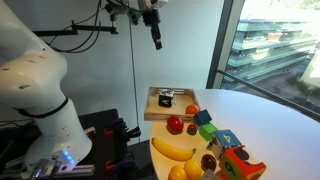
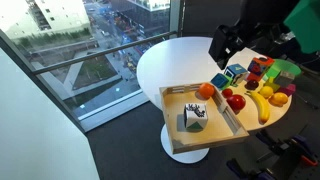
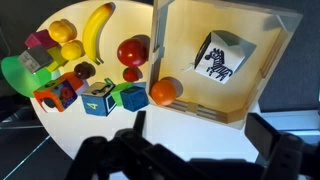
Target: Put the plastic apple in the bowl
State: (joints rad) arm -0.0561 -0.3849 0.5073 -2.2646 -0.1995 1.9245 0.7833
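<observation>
The round white table (image 1: 270,120) is filling most of the wrist view. The wooden tray (image 3: 185,45) is lying on it towards 1 o'clock in that view and is holding a cube with a zebra picture (image 3: 222,55).

The gripper (image 3: 200,140) is hanging high above the table, well apart from everything on it. In the wrist view it is coming in from 6 o'clock, with its two dark fingers (image 3: 135,135) spread wide and nothing between them.

The yellow banana (image 3: 95,30) is lying at 11 o'clock in the wrist view. The plastic apple (image 3: 133,50) is sitting on the bare table just beside the tray's outer wall, at 9 o'clock from the tray and at 4 o'clock from the banana. In an exterior view, the apple is showing red and glossy between the tray and the banana.

A cluster of coloured toy blocks (image 3: 98,97) is lying at 7 o'clock from the apple. A green item (image 3: 15,75) is sitting at 9 o'clock, cut off by the frame edge, and I cannot tell its shape.

An orange fruit (image 3: 165,91) is resting against the tray's corner, at 5 o'clock from the apple. A smaller dark red fruit (image 3: 131,73) is sitting just beside the apple at 6 o'clock.
</observation>
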